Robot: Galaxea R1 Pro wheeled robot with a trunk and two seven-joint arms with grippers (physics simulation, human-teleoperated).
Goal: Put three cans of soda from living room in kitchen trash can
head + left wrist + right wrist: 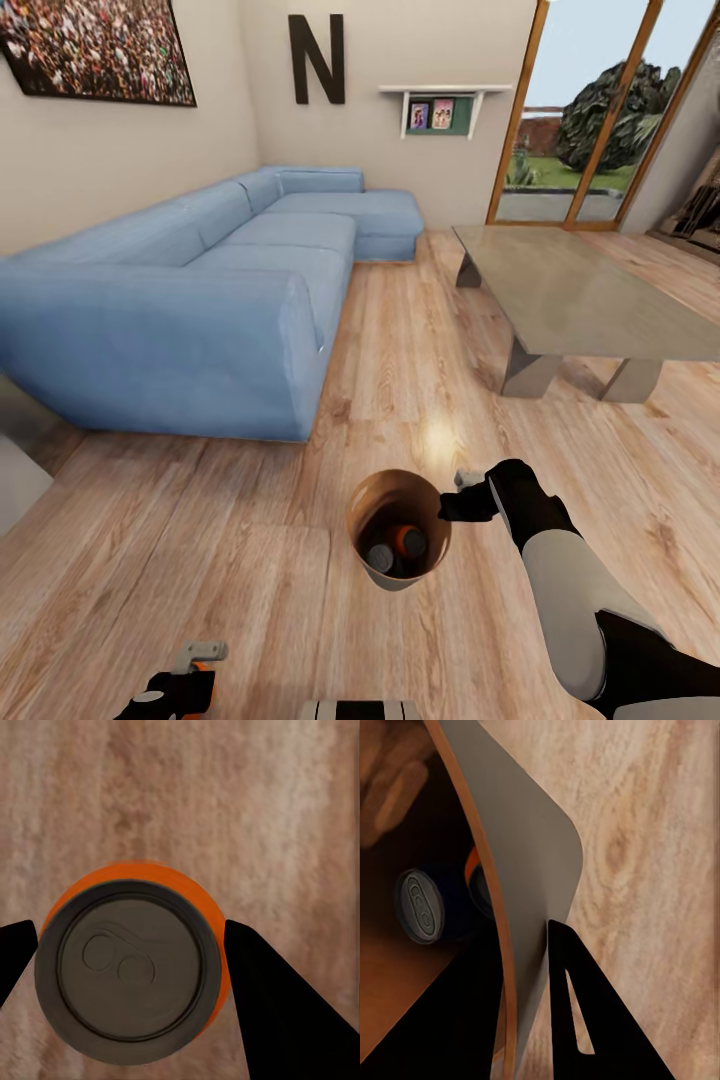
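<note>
Nearest the robot, at the lower edge of the head view, the left gripper point(190, 672) holds an orange soda can point(133, 964). The left wrist view shows this can end-on, dull grey top toward the camera, with one dark finger point(281, 1005) pressed against its side and the other at the opposite side: fingers clamped on the can, above bare wood floor point(200, 560).

Just ahead, the trash can point(360, 500) hangs from the right gripper point(458, 497), which extends from the right arm point(560, 580). In the right wrist view one finger point(585, 1020) lies along the grey outer wall point(529, 870) and the other sits inside the tan rim, so the fingers are closed on the wall. Two cans lie at the brown bottom: a dark can point(420, 906) with its grey top visible and an orange can point(408, 543) beside it, touching or nearly so.

Beyond, to the left, the blue L-shaped sofa point(200, 300) runs along the wall to the far corner. To the right stands the low grey coffee table, the bench point(590, 300), with open floor between it and the sofa.

Farthest back, the wall carries a black letter N point(317, 58), a small white shelf point(443, 105) with pictures, and a framed crowd photograph point(100, 45). Glass doors point(590, 110) with wooden frames show greenery outside.
</note>
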